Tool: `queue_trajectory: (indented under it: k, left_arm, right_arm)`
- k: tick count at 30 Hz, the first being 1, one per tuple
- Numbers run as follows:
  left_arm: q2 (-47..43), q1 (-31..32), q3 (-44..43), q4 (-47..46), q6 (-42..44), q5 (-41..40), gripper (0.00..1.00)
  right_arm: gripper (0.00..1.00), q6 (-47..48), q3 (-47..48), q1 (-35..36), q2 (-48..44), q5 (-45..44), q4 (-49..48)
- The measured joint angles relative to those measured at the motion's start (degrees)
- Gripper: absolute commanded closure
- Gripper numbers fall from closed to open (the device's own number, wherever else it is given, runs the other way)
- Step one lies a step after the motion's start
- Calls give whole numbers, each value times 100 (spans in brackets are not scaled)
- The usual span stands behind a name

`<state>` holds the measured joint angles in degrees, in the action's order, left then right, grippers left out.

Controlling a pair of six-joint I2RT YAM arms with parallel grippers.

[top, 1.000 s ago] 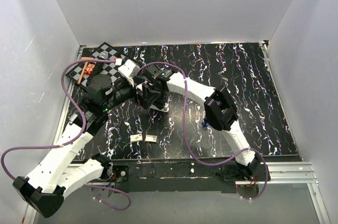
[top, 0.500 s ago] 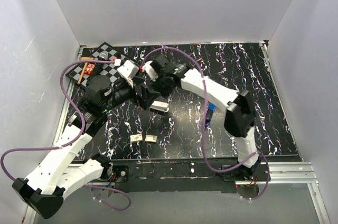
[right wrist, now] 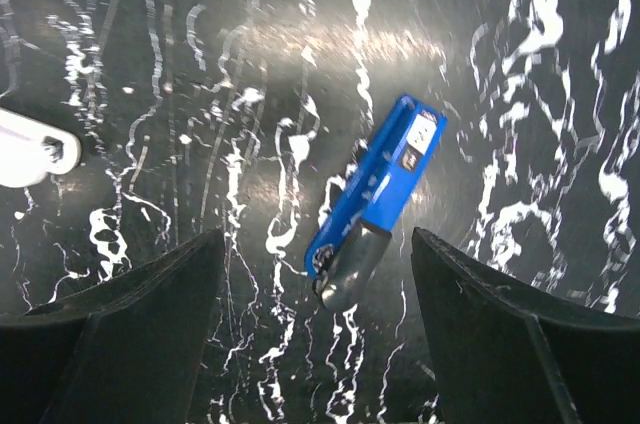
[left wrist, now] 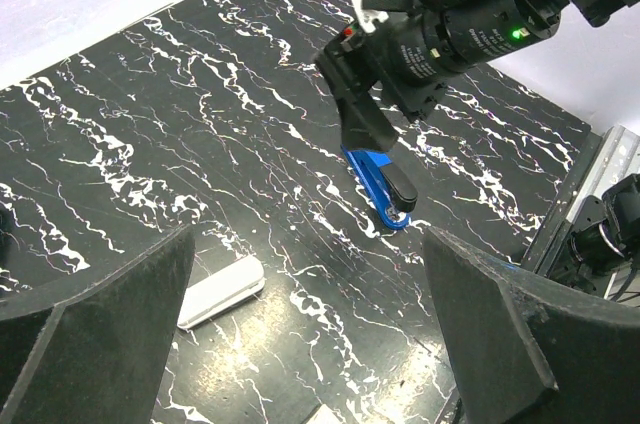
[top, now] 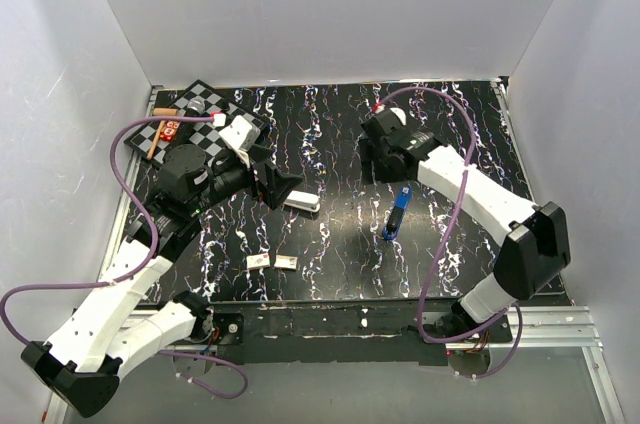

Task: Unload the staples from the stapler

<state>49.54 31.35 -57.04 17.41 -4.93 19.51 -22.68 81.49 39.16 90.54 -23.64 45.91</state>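
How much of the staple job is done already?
Done: nothing I can confirm; no loose staples show on the table. In hand: nothing; the left gripper and right gripper are open and empty, the right hovering over the blue tool. Left: seemingly everything; the white bar lies ungripped too.

You've got plenty of bare table (top: 470, 134) along the back and down the right side of the overhead view, so that's your easy lane. The middle's busier: the blue stapler (top: 397, 212) lies just below the right gripper (top: 385, 170), with bare table all round it. The white bar (top: 302, 202) sits just beside the left gripper (top: 283, 184). Both grippers are spread wide. Two small boxes (top: 258, 261) and the left arm (top: 120, 284) crowd the lower left, and a checkered board (top: 200, 109) fills the upper-left corner.
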Motion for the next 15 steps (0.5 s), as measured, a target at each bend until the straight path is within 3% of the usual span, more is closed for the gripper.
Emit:
queue_trajectory:
  k: [5, 15]
  left_arm:
    - [9, 2, 0, 0, 0, -2, 2]
    - [94, 2, 0, 11, 0, -17, 2]
  right_arm:
    - [18, -916, -697, -382, -407, 118, 144]
    - [19, -2597, -1386, -380, -555, 144, 369]
